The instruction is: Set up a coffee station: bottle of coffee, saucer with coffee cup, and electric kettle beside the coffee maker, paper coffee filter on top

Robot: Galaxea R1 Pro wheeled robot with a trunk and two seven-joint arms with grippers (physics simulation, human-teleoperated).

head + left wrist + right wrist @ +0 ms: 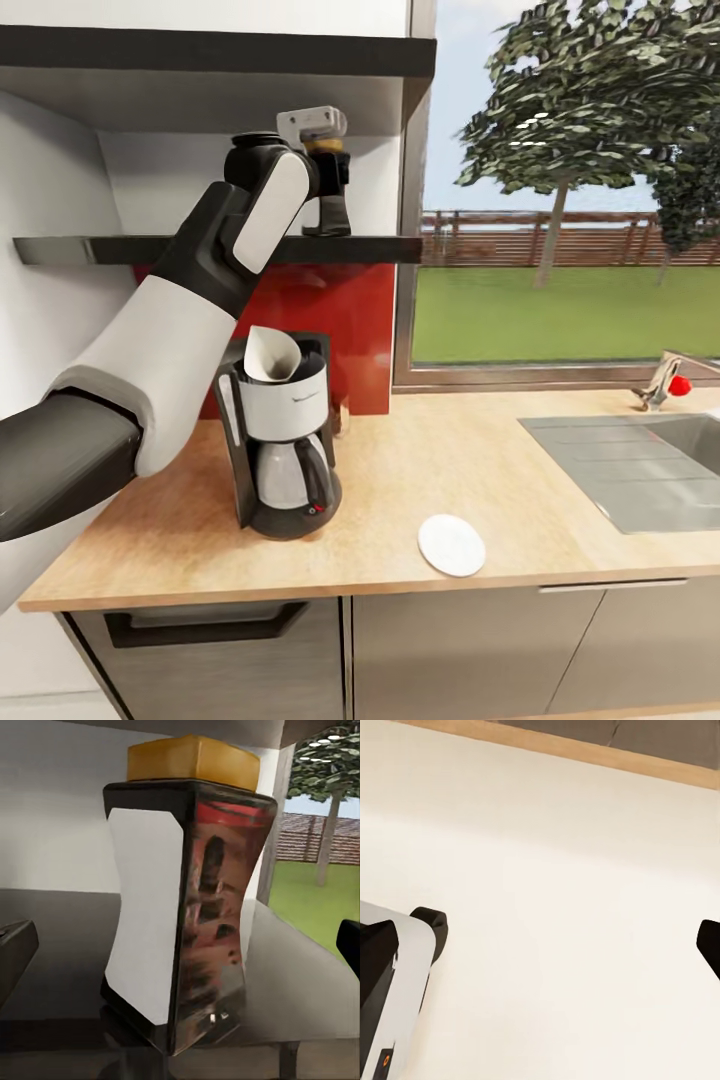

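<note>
From the head camera my left claw [330, 190] is up at the kitchen shelf [380, 249] around the bottle of coffee [184, 907]; the wrist camera shows fingers wide, untouching. Right claw: open, empty. Coffee maker [285, 440] below; saucer [451, 545] near the table [420, 470] edge

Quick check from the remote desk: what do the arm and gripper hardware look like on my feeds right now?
In the head view, the left arm has a dark grey forearm segment, a glossy white shell with a grey collar, then black links with a white panel and a black round joint cap. The left gripper is black under a light grey wrist block. The wrist views show black fingertips at the frame edges.
</note>
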